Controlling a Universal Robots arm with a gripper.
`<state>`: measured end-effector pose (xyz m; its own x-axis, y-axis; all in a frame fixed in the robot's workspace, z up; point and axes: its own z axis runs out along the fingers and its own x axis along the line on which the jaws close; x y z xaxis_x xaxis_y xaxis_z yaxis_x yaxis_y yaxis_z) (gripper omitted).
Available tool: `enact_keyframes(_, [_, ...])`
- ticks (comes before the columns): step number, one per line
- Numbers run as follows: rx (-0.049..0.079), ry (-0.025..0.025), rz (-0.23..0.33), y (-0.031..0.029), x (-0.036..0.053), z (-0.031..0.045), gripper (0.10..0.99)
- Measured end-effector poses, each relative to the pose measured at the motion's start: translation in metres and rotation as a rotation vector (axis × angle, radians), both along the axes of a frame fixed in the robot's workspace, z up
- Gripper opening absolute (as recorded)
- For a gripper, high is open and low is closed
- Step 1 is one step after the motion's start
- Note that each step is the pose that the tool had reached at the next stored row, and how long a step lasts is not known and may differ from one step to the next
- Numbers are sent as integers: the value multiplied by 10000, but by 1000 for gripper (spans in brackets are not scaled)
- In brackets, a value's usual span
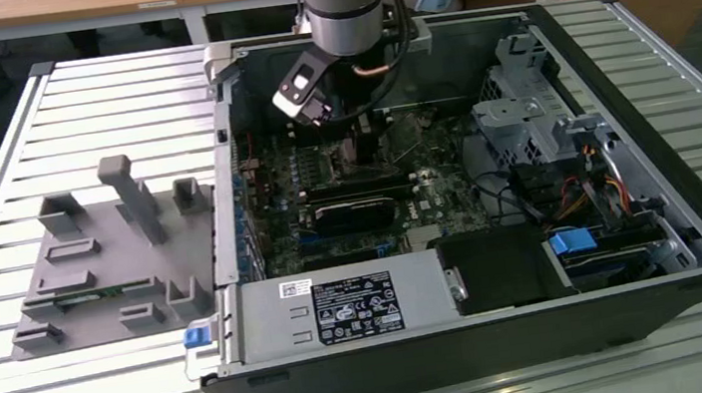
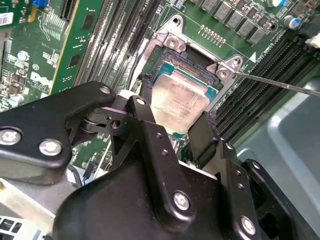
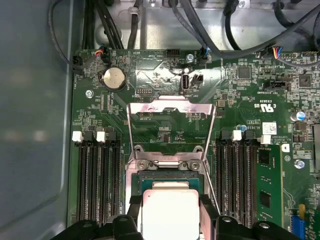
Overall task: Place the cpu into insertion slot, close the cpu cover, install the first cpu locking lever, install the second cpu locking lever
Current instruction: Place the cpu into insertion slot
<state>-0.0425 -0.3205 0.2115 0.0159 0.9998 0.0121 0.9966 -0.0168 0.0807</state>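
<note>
In both wrist views the cpu point(image 2: 182, 95) point(image 3: 169, 212), a square chip with a dull silver top, sits between my black fingers point(image 2: 145, 100), which press on two opposite edges. My gripper point(image 2: 176, 107) point(image 3: 170, 205) is shut on it. The chip is level, right over the insertion slot point(image 2: 192, 62) point(image 3: 165, 176); I cannot tell whether it is seated. The cpu cover point(image 3: 172, 106) stands swung open behind the slot. A thin locking lever point(image 2: 280, 84) juts out free from one corner of the socket. In the exterior view my gripper point(image 1: 365, 145) reaches down into the open computer case.
Long black memory slots point(image 3: 97, 180) point(image 3: 240, 175) flank the socket on both sides. Cables point(image 3: 200, 25) run along the case wall behind the board. In the exterior view, a grey fixture point(image 1: 104, 257) lies on the slatted table to the left of the case point(image 1: 675, 217).
</note>
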Motion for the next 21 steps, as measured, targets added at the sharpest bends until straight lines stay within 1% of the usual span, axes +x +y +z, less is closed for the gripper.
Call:
enact_keyframes(12, [-1,1,-28,6,-8,-118,541])
enact_keyframes(21, [-2,6,-91,5,-4,-154,541])
